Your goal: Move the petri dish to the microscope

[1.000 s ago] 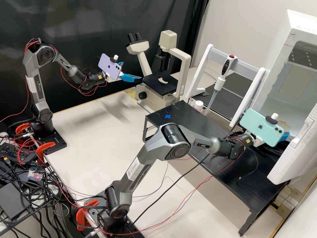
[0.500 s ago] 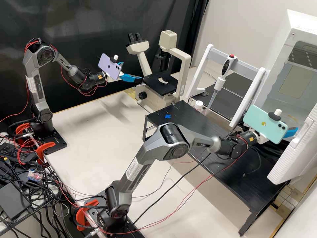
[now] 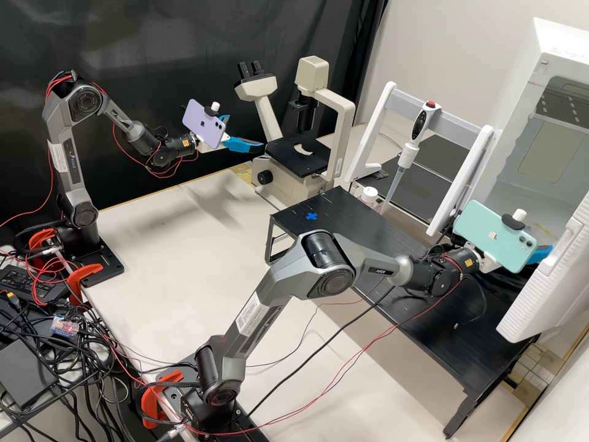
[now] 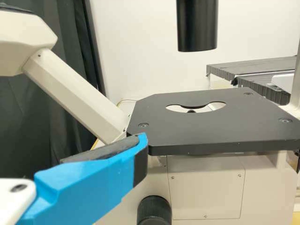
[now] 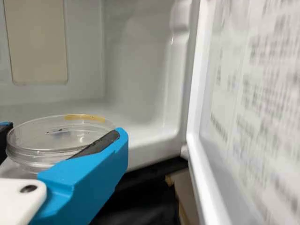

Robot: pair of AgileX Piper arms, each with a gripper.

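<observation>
Tabletop (image 3: 153,258) under black stand (image 3: 362,226), dark curtain (image 3: 172,37) and pale wall (image 3: 448,49) behind.

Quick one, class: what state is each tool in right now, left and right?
Left tool: open, nothing visible in its grip.
Right tool: closed on the petri dish, holding it.

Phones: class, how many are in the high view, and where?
2. The purple phone is mounted on the left arm, near the microscope; the green phone on the right arm, by the white cabinet.
</observation>
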